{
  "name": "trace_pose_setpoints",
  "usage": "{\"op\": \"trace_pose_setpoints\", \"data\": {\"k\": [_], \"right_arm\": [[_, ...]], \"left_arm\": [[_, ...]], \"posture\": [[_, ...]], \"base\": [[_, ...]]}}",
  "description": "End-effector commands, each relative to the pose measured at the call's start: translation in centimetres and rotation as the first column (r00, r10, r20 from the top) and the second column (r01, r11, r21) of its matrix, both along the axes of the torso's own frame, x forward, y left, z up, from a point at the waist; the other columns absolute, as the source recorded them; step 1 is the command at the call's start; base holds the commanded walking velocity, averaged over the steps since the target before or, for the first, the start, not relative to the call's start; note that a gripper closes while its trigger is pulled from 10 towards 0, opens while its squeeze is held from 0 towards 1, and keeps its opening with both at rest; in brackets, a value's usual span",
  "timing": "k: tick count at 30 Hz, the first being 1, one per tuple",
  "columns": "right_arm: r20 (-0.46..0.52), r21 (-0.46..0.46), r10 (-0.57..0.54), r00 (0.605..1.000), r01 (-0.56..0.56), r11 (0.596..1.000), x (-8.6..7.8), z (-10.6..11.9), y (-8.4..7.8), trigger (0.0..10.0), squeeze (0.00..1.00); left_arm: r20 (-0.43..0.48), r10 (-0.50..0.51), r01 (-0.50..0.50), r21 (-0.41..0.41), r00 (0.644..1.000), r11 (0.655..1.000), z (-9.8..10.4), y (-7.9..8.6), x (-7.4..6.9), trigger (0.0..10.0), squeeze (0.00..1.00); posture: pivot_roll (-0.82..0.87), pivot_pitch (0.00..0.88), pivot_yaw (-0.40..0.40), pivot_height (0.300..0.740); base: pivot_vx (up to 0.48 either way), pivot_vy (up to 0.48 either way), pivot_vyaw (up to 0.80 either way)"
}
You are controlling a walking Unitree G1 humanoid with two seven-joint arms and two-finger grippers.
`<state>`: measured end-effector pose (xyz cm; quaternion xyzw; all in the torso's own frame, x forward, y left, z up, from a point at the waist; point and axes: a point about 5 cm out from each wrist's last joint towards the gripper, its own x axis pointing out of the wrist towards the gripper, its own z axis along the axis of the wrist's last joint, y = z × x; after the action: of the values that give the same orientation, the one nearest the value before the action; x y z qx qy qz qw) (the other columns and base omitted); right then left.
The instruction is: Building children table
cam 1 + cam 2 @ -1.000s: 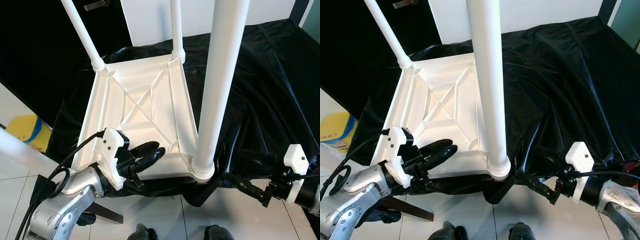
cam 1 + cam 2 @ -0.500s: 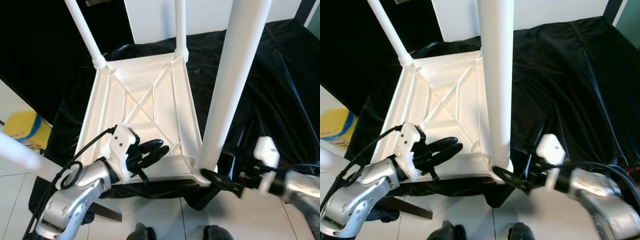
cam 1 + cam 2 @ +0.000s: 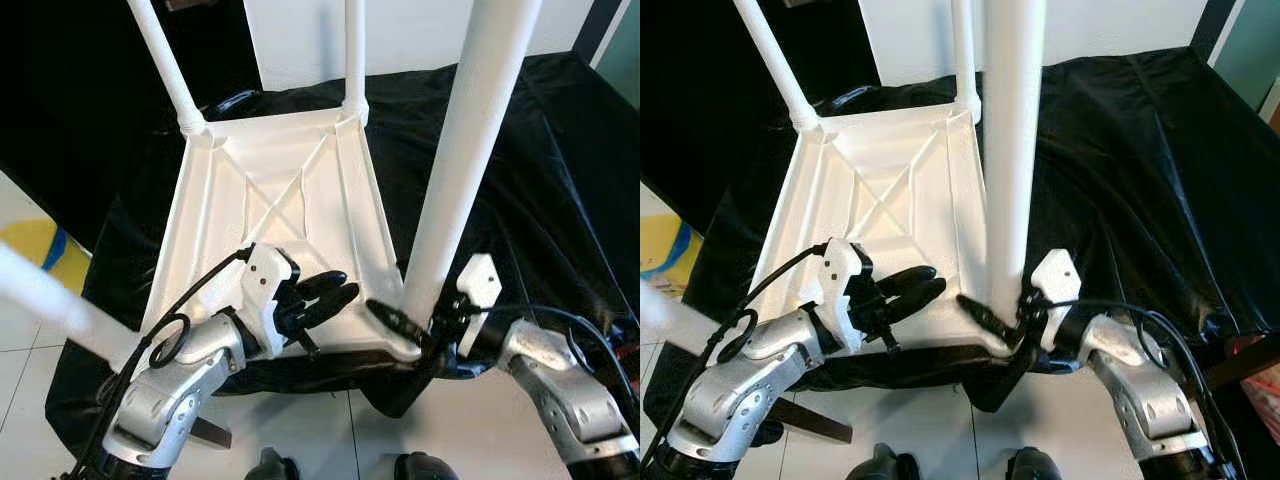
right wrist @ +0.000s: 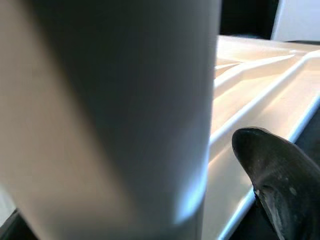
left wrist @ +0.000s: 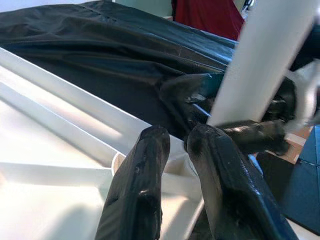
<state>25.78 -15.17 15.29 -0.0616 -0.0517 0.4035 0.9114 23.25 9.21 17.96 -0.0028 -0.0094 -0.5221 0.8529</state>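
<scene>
A: Children's table [image 3: 280, 215], head views?
B: White, upside down on a black sheet [image 3: 540, 170], legs up. Near leg [image 3: 460, 170] rises from the near right corner. Left gripper [image 3: 335, 293] over the near edge of the underside, fingers close together, nothing between them. Right gripper [image 3: 400, 322] at that leg's base, one black finger [image 3: 980, 310] lying along the tabletop edge beside it.

A: Left wrist view?
B: Two black fingers [image 5: 140, 185], a narrow gap, holding nothing, above the white ribbed underside; leg base [image 5: 260, 70] just beyond.

A: Right wrist view?
B: Leg [image 4: 115, 115] pressed close, one fingertip [image 4: 277, 165] beside it. Whether it is clamped: cannot tell.
</scene>
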Motion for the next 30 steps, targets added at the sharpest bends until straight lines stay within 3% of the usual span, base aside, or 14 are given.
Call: {"op": "trace_pose_setpoints", "data": {"k": [1, 9, 13, 19, 22, 26, 30], "right_arm": [[0.023, 0.003, -0.028, 0.999, 0.028, 1.0, 0.7, 0.0, -0.5, 10.0, 0.0], [0.038, -0.011, -0.059, 0.998, 0.06, 0.998, 2.3, -0.5, -1.6, 10.0, 0.0], [0.046, -0.029, -0.166, 0.985, 0.168, 0.985, 4.5, -0.5, -4.4, 10.0, 0.0], [0.052, -0.048, -0.237, 0.97, 0.239, 0.97, 5.4, -0.7, -6.2, 10.0, 0.0], [0.056, -0.037, -0.234, 0.971, 0.236, 0.971, 5.4, -0.6, -6.0, 10.0, 0.0], [0.081, -0.018, -0.153, 0.985, 0.155, 0.988, 4.9, -0.7, -3.9, 10.0, 0.0], [0.094, -0.017, -0.142, 0.985, 0.145, 0.989, 4.8, -0.7, -3.4, 10.0, 0.0]], "left_arm": [[0.001, -0.007, 0.007, 0.016, 1.0, 1.0, -0.3, -0.1, 0.1, 10.0, 0.0], [0.002, -0.011, 0.011, 0.014, 1.0, 1.0, -0.3, -0.3, 0.2, 10.0, 0.0], [0.0, -0.009, 0.009, 0.007, 1.0, 1.0, -0.4, -0.3, 0.2, 10.0, 0.0], [0.006, 0.005, -0.005, 0.001, 1.0, 1.0, -0.4, -0.4, 0.3, 10.0, 0.0], [0.017, 0.01, -0.011, 0.008, 1.0, 1.0, -0.4, -0.4, 0.5, 10.0, 0.0], [0.071, -0.004, -0.001, 0.075, 0.997, 0.997, -0.6, -0.6, 0.8, 10.0, 0.0], [0.075, -0.048, 0.038, 0.129, 0.996, 0.991, -1.4, -1.0, 0.5, 10.0, 0.0]], "posture": [[-0.09, 0.113, 0.057, 0.74], [-0.09, 0.109, 0.055, 0.74], [-0.08, 0.104, 0.052, 0.74], [-0.08, 0.098, 0.044, 0.74], [-0.08, 0.098, 0.044, 0.74], [-0.07, 0.094, 0.037, 0.74], [-0.08, 0.088, 0.036, 0.74]], "base": [[0.0, 0.0, 0.0], [0.0, 0.0, 0.0], [0.0, 0.0, 0.0], [0.0, 0.0, 0.0], [0.0, 0.0, 0.0], [0.0, 0.0, 0.0], [0.0, 0.0, 0.0]]}}
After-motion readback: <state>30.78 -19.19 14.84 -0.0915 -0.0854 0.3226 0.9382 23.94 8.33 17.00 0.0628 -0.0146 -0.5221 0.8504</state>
